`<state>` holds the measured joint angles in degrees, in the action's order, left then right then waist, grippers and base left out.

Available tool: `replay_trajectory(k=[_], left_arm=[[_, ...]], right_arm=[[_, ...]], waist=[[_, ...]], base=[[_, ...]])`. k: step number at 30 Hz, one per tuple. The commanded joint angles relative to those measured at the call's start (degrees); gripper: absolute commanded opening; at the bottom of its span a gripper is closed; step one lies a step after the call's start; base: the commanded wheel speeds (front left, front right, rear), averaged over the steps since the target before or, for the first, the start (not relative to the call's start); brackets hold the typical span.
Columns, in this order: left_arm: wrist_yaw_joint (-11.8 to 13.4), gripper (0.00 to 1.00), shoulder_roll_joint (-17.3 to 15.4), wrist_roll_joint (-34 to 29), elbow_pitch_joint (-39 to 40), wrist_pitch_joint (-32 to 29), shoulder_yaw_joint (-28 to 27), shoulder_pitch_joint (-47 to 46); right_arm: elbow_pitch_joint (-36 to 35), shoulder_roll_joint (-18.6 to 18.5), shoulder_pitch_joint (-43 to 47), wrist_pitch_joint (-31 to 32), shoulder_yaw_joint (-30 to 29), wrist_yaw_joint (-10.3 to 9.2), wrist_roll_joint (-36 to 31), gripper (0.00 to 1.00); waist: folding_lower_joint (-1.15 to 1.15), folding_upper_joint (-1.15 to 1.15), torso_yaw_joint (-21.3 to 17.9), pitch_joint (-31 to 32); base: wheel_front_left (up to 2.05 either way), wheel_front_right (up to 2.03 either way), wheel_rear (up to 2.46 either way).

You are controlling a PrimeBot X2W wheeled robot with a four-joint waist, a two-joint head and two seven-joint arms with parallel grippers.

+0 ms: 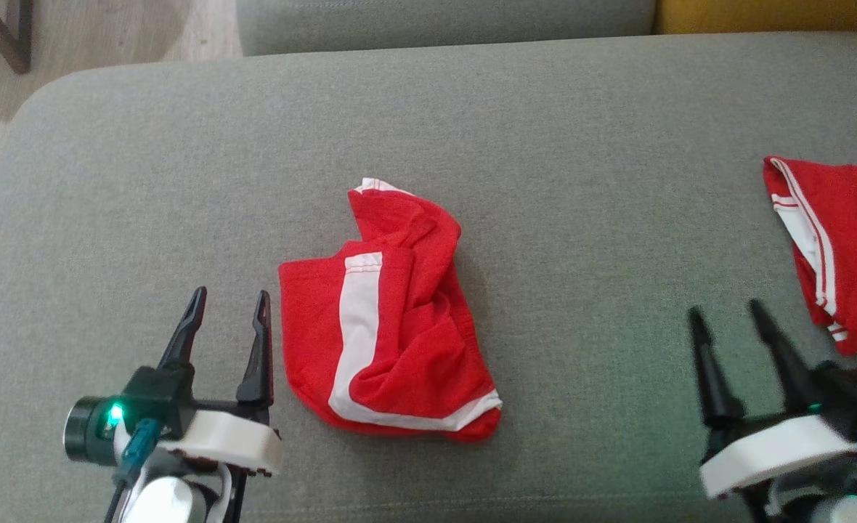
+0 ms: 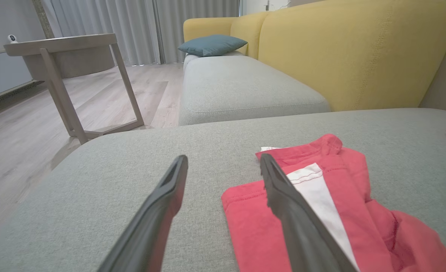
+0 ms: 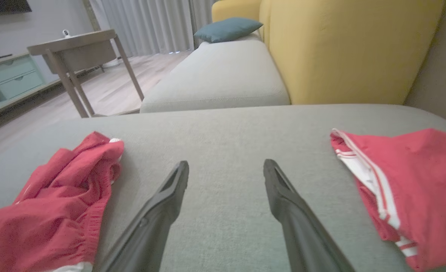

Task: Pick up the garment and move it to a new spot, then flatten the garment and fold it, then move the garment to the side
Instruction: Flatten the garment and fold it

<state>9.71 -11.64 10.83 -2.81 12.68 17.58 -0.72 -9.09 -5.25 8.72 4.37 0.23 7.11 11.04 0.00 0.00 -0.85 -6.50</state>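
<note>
garment (image 1: 388, 319): red with white trim, crumpled at centre frame in the head view on the grey cushion (image 1: 545, 131); neither flattened nor folded.

second garment (image 1: 842, 240): same colours, at the right edge, well apart from the first; it lies flatter and is probably one set aside.

left end effector (image 1: 230, 293): lower left, released, fingers spread with nothing between them, just beside the garment's left edge; judged to be lined up for a pinch at that hem.

right end effector (image 1: 724, 308): lower right, released and empty, over bare cushion between the two garments.

judgement: task at its start, pick-up not yet made. risk: a bunched fold may be gripped double.
</note>
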Motion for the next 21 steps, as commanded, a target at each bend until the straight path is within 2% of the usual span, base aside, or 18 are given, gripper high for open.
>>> replay_trajectory(k=[1,7,11,19,21], left_arm=[[0.7,1.0,-1.1,-0.1,2.1,0.1,-2.0,-2.8],[0.6,1.0,-0.6,-0.3,2.2,0.3,-1.2,-4.5],[0.5,1.0,-0.2,-0.5,2.0,0.6,-0.6,-5.9],[0.4,1.0,1.1,-0.5,1.0,1.5,0.2,-7.5],[0.5,1.0,1.2,-0.5,0.7,1.7,0.3,-7.7]], right_arm=[[-1.1,-1.6,-2.2,0.6,2.4,0.37,0.2,1.0],[6.4,-4.0,-4.7,3.1,14.6,0.37,3.2,1.0],[11.8,-4.2,-7.3,3.3,22.5,0.37,7.0,1.0],[21.8,-4.2,-13.1,4.4,28.5,0.37,11.8,1.0],[23.4,-4.5,-13.8,5.3,29.9,0.37,13.0,0.45]], waist=[[0.0,0.0,0.2,-0.2],[0.0,0.0,1.7,-1.8],[0.0,0.0,3.2,-3.3],[0.0,0.0,5.2,-5.2],[0.0,0.0,5.4,-5.4]], base=[[0.0,0.0,0.0],[0.0,0.0,0.0],[0.0,0.0,0.0],[0.0,0.0,0.0],[0.0,0.0,0.0]])
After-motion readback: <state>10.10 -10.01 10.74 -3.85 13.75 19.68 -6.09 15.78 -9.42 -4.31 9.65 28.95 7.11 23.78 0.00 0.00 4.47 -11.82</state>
